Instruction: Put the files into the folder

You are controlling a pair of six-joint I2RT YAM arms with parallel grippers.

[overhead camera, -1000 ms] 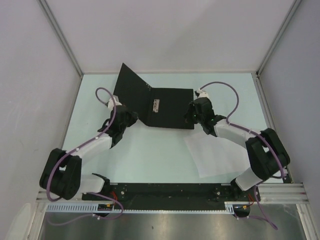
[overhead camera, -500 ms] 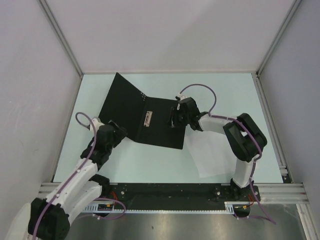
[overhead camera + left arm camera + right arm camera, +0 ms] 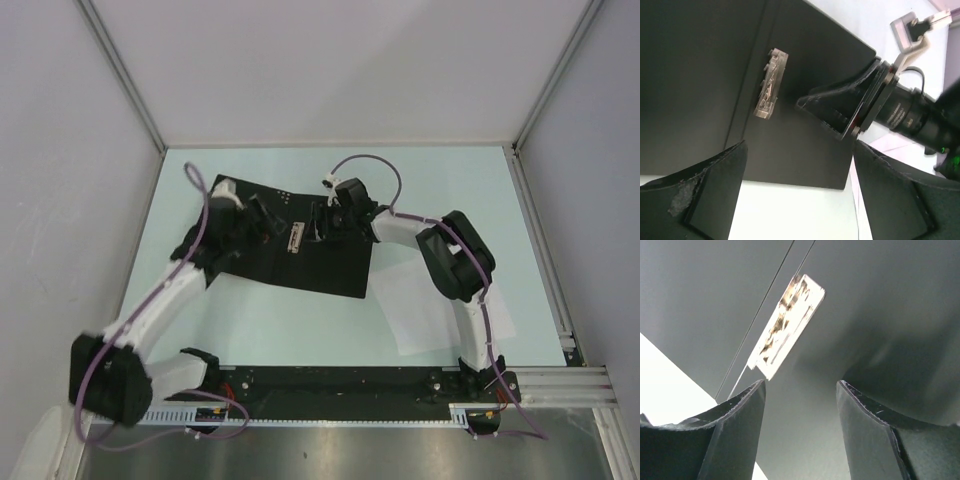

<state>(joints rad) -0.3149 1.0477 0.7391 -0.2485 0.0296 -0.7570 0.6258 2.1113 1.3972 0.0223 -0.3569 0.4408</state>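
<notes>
On the pale green bench (image 3: 280, 330) we have the flat rectangular folder (image 3: 330, 268) opened out, black inside up, left of centre. The thin white paper files (image 3: 425, 305) lie on the bench just beside its right edge, none inside yet. Our left gripper (image 3: 258, 215) hangs over the left cover, jaws spread wide and empty. Our right gripper (image 3: 318, 222) is over the right cover, jaws likewise released, near the small silvery metal clip (image 3: 297, 238). Opening looks done; we judge that fetching, loading and closing remain.
</notes>
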